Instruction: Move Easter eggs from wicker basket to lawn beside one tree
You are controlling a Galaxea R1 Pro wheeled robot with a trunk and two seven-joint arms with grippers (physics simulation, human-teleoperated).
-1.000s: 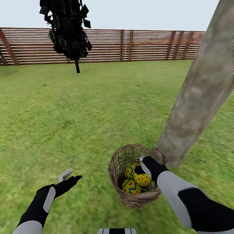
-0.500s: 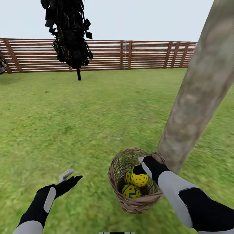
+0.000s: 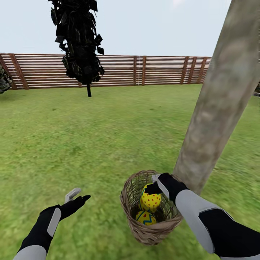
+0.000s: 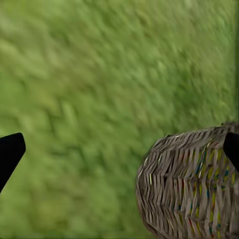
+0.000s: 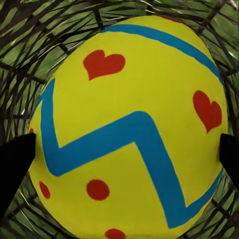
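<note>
From the head camera, the wicker basket (image 3: 150,231) sits on the lawn (image 3: 90,144) right at the foot of a thick pale tree (image 3: 216,108). The right gripper (image 3: 154,187) reaches into the basket and grips one Easter egg (image 3: 150,199), raised above a second egg (image 3: 145,218) lying lower in the basket. Both eggs are yellow with red dots and blue zigzag bands. The left gripper (image 3: 74,196) hovers over the grass, apart from the basket, fingers spread and holding nothing. A slatted wooden fence (image 3: 144,70) and a dark tree (image 3: 81,43) stand far back.

From the left wrist camera, two dark fingertips (image 4: 10,154) sit wide apart, with grass and the basket's woven brown wall (image 4: 191,191) beyond them.

From the right wrist camera, the held egg (image 5: 129,129) sits squarely between the two dark fingertips (image 5: 15,164), which press against opposite sides. It shows red hearts, red dots and a blue zigzag, with basket weave (image 5: 30,30) behind.
</note>
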